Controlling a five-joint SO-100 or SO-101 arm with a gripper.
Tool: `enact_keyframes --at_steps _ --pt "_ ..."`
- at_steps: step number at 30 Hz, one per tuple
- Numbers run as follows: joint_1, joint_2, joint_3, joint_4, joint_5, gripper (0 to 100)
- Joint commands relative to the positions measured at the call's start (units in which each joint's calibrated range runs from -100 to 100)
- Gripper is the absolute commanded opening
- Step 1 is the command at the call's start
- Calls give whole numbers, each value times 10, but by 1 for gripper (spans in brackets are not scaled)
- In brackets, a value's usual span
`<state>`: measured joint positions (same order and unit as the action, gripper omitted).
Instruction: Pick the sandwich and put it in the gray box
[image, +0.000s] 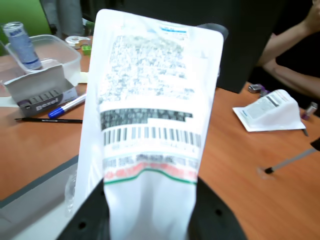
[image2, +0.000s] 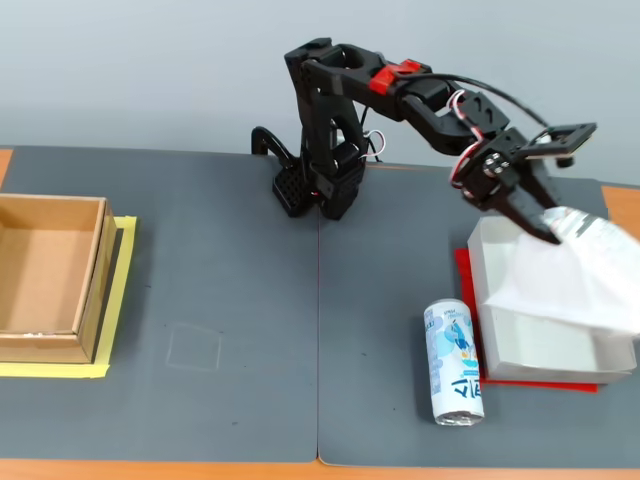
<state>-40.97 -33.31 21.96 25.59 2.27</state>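
My gripper (image2: 541, 226) is shut on the sandwich (image2: 578, 272), a flat white plastic-wrapped package. In the fixed view the package hangs tilted and blurred over the right part of the gray box (image2: 535, 345). That shallow pale tray sits on a red mat at the right of the table. The wrist view shows the sandwich (image: 150, 115) filling the middle of the picture, its label with black text and barcode facing the camera. The gripper (image: 150, 217) clamps its lower end between black fingers (image: 87, 220). I cannot tell whether the package touches the box.
A blue-and-white drink can (image2: 455, 365) lies just left of the gray box. A brown cardboard box (image2: 50, 275) sits on yellow tape at the far left. The arm's base (image2: 320, 185) stands at the back centre. Beyond the sandwich lies a wooden desk (image: 240, 165) with clutter.
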Motion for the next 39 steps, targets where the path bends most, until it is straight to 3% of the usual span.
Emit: enact_keyframes --at_steps 1,25,39 --pt "-23 -6 23 -60 -2 2" --pt "-134 191 24 -214 -2 2" --pt "-132 229 25 -208 3 3"
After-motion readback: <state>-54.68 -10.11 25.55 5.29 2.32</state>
